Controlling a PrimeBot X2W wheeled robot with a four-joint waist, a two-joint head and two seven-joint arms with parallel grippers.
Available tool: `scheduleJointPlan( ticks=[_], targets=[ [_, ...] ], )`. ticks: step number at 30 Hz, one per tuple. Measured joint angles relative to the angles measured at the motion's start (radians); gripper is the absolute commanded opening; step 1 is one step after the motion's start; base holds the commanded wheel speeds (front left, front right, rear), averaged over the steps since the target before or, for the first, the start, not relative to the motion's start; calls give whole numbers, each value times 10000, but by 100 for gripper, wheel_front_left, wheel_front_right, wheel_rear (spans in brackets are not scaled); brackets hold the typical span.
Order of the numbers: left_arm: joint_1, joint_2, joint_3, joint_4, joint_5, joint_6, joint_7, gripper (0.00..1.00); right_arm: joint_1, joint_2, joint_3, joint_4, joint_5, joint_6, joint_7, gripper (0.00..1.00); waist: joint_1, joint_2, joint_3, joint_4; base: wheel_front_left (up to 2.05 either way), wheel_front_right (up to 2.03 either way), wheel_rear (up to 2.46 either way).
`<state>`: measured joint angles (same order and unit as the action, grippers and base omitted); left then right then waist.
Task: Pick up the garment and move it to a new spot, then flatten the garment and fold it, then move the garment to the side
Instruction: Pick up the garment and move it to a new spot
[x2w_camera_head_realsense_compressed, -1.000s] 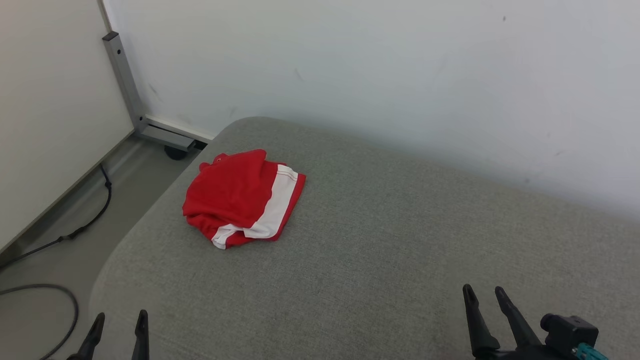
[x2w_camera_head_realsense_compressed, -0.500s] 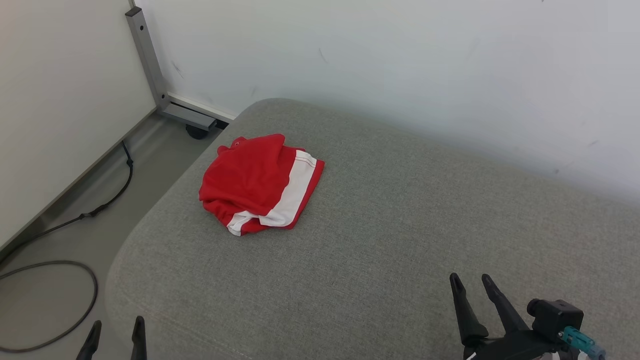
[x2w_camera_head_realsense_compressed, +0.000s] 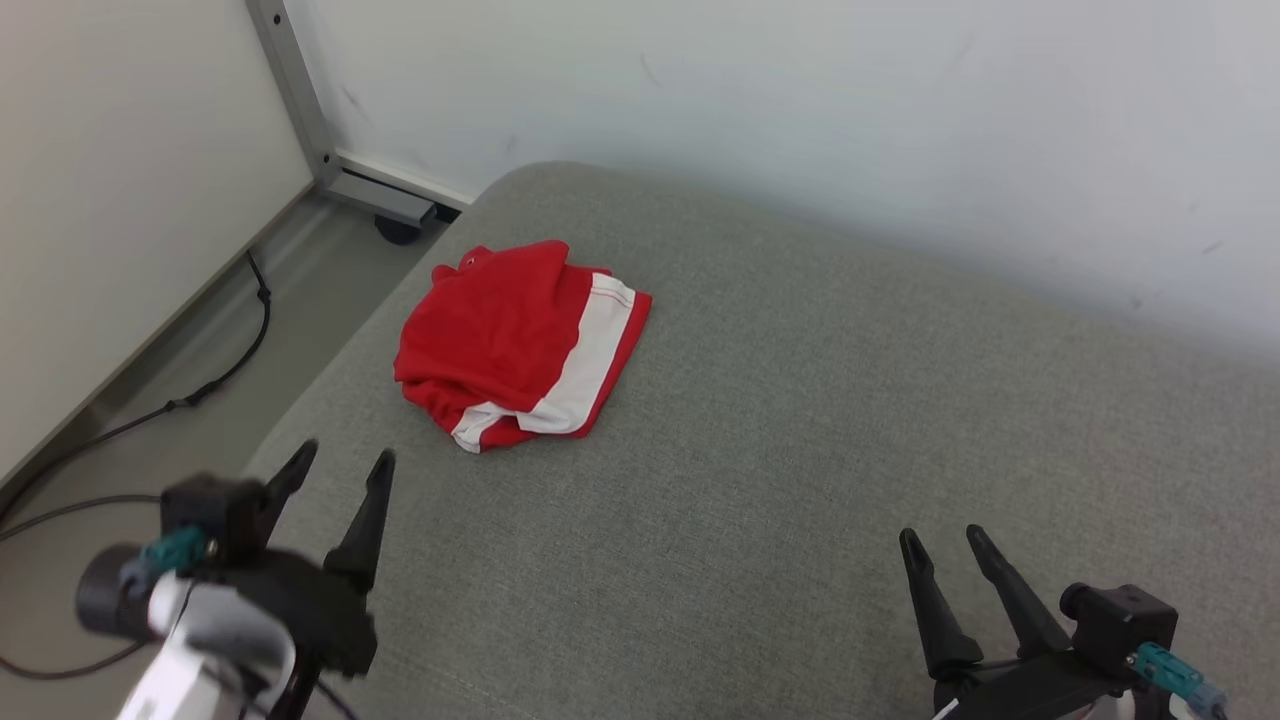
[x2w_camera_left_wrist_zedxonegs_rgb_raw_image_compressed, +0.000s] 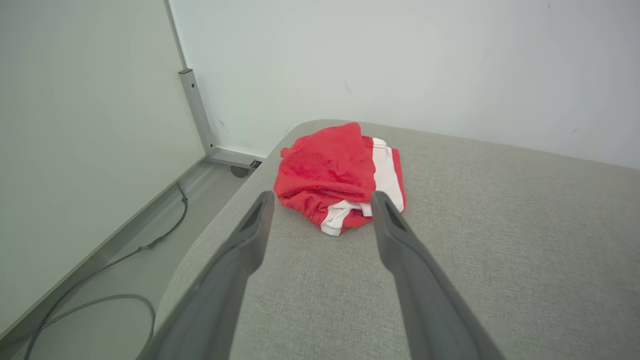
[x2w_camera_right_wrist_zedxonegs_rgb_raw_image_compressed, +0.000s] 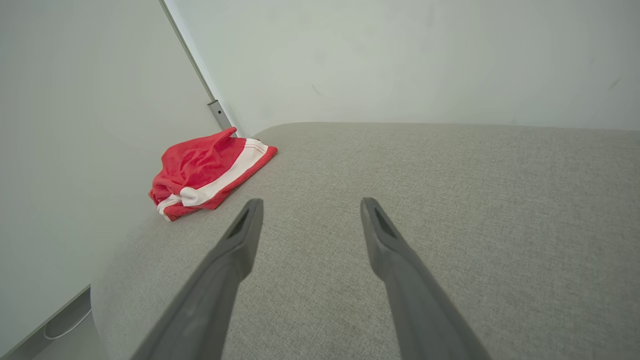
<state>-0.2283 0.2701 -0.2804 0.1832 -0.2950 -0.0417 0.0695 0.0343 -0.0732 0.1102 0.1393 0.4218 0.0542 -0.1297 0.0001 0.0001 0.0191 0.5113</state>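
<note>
A red garment (x2w_camera_head_realsense_compressed: 520, 345) with a broad white band lies in a loose, rumpled heap on a grey fabric cushion (x2w_camera_head_realsense_compressed: 800, 420), at the far left of it and close to its rounded corner. No part of the cloth hangs over the edge, and nothing touches it.

The left fingers (x2w_camera_head_realsense_compressed: 368, 510) are spread wide and hold nothing. They sit at the near left, above the cushion's left edge, with their tips pointing toward the far side at the garment but clearly short of it. In the left wrist view the red heap shows beyond the two dark tips, in the gap between them, and the right-hand tip hides a little of the cloth.

The right fingers (x2w_camera_head_realsense_compressed: 925, 600) are also spread apart and empty. They are at the near right over open cushion, well apart from the garment, which the right wrist view puts far off to their left.

A pale wall (x2w_camera_head_realsense_compressed: 800, 100) runs behind the cushion. To the left stands a light panel (x2w_camera_head_realsense_compressed: 100, 150) with a grey metal post (x2w_camera_head_realsense_compressed: 295, 90), whose foot carries a dark caster (x2w_camera_head_realsense_compressed: 398, 230) just beyond the cushion's far corner. A black cable (x2w_camera_head_realsense_compressed: 220, 375) trails across the grey floor (x2w_camera_head_realsense_compressed: 290, 280) beside the panel
</note>
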Motion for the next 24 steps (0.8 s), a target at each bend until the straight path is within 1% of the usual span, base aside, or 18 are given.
scheduleJointPlan(
  ticks=[3, 7, 10, 11, 15, 24],
  targets=[
    [-1024, -261, -132, 874, -245, -274, 487, 100, 92, -192, 10, -426, -148, -15, 96, 100, 0, 0, 277, -25, 0, 0, 0],
    [-1600, -332, 123, 1921, -587, -301, 1174, 100, 205, -426, 234, -1083, -476, -27, 424, 100, 0, 0, 698, -138, 0, 0, 0],
    [-1943, -380, 219, 2562, -786, -301, 1622, 100, 204, -752, 284, -1647, -765, -61, 683, 100, 1, 0, 1047, -311, 0, 0, 0],
    [-1943, -380, 219, 2562, -786, -301, 1622, 100, 204, -752, 284, -1647, -765, -61, 683, 100, 1, 0, 1047, -311, 0, 0, 0],
    [-2552, -537, 464, 3103, -1087, -291, 2008, 100, 213, -1122, 334, -2391, -986, -102, 1043, 100, 1, 0, 1526, -620, 0, 0, 0],
    [-3786, -694, 721, 3841, -1181, -188, 2393, 100, 129, -1576, 316, -3904, -1381, -115, 1753, 100, 1, 1, 2733, -1391, 0, 0, 0]
  ],
)
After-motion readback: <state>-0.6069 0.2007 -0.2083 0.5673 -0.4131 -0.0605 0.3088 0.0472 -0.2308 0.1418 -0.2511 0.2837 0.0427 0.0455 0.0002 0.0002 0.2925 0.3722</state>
